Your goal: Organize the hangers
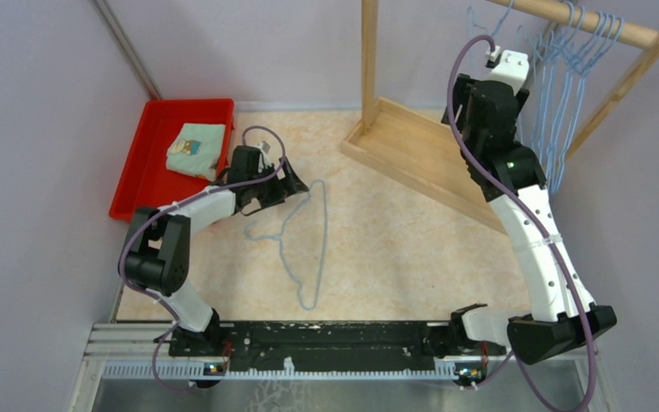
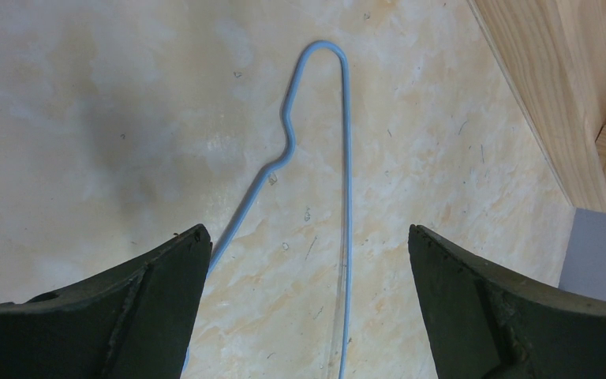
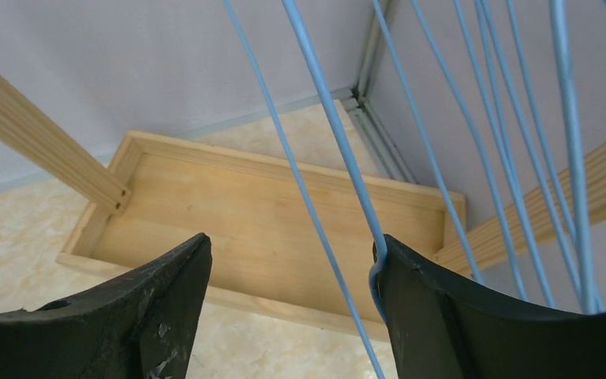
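One light-blue hanger (image 1: 316, 245) lies flat on the table. My left gripper (image 1: 296, 184) is open just above its far end. In the left wrist view both wires of that hanger (image 2: 348, 158) run between my open fingers (image 2: 308, 229), the left wire passing close by the left fingertip (image 2: 181, 260). Several more hangers (image 1: 566, 60) hang from the wooden rail (image 1: 618, 27). My right gripper (image 1: 487, 107) is raised beside them. It is open (image 3: 296, 241), with two wires of a hanging hanger (image 3: 339, 158) between the fingers, one touching the right finger's inner edge (image 3: 390, 260).
The wooden rack's base tray (image 1: 412, 146) stands at the back right, with an upright post (image 1: 369, 51). A red tray (image 1: 150, 163) holding a folded cloth (image 1: 197, 148) sits at the back left. Grey walls close in on both sides.
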`<action>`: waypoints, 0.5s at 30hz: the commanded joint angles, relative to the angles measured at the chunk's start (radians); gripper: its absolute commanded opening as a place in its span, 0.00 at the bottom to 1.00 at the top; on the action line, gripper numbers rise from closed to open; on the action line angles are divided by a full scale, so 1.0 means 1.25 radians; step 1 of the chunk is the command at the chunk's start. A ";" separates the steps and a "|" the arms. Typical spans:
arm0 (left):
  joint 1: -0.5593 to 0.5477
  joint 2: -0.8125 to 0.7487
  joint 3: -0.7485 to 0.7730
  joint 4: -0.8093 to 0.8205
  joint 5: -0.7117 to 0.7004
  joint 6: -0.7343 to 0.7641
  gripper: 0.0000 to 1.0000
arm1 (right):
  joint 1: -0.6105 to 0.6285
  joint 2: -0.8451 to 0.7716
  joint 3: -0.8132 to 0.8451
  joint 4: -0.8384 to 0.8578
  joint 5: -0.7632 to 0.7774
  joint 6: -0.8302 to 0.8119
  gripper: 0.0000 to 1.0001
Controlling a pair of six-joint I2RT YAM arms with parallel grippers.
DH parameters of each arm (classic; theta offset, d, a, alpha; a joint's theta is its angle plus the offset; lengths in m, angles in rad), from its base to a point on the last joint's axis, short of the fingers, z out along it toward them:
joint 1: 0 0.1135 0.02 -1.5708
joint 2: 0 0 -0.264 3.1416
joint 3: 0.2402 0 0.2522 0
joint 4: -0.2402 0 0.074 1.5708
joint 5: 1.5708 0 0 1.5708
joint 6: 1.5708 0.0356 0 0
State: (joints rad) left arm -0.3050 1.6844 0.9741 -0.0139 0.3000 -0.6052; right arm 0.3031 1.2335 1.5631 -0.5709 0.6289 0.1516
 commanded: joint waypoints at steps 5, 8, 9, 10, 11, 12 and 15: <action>0.003 0.026 0.037 0.009 0.017 -0.001 1.00 | 0.018 -0.071 0.003 0.008 0.117 -0.099 0.76; 0.004 0.035 0.048 0.005 0.021 0.003 1.00 | 0.019 -0.123 -0.041 0.058 0.126 -0.121 0.76; 0.004 0.037 0.051 0.003 0.021 0.003 1.00 | 0.019 -0.140 -0.049 0.076 0.129 -0.127 0.76; 0.004 0.040 0.055 0.003 0.023 0.003 1.00 | 0.019 -0.162 -0.067 0.096 0.130 -0.133 0.76; 0.003 0.043 0.059 0.003 0.024 0.003 1.00 | 0.019 -0.181 -0.082 0.118 0.124 -0.140 0.76; 0.003 0.045 0.062 0.002 0.024 0.003 1.00 | 0.019 -0.200 -0.099 0.148 0.108 -0.147 0.76; 0.000 0.053 0.075 -0.002 0.025 0.004 1.00 | 0.019 -0.257 -0.154 0.249 0.007 -0.170 0.76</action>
State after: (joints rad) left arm -0.3050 1.7317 1.0241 -0.0158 0.3130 -0.6052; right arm 0.3180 0.9974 1.4193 -0.4683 0.7414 -0.0021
